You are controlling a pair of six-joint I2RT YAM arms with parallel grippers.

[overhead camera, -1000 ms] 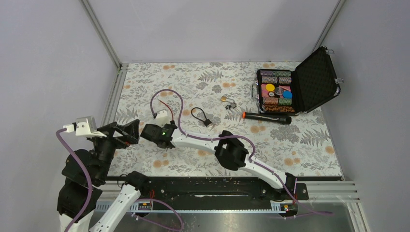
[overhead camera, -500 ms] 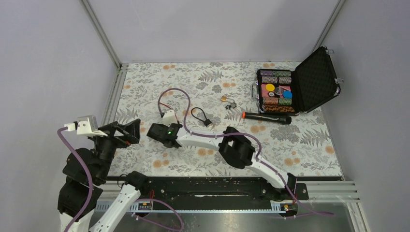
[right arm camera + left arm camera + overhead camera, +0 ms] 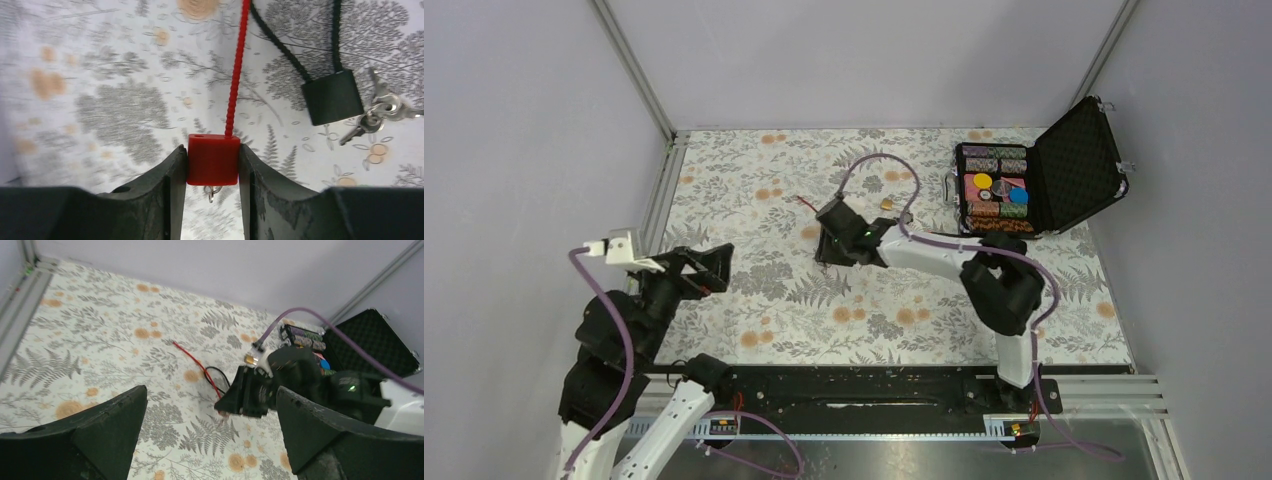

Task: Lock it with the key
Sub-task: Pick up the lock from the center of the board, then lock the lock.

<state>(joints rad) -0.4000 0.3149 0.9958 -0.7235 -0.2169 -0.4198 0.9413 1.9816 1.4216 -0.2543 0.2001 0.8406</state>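
Keys [image 3: 380, 111] lie just beside the black lock [image 3: 332, 96], so the right claw [image 3: 212, 150], clamped on the red lock [image 3: 213, 167], should present it level while the wide-open, empty left claw [image 3: 211, 390] fetches them.

Your right hand [image 3: 213, 167] has its two fingers pressed against the sides of a red block [image 3: 212, 154], whose red cable [image 3: 236, 80] runs straight up. To its upper right on the worktop [image 3: 115, 110], a black block [image 3: 332, 96] lies touching the keys [image 3: 377, 116].
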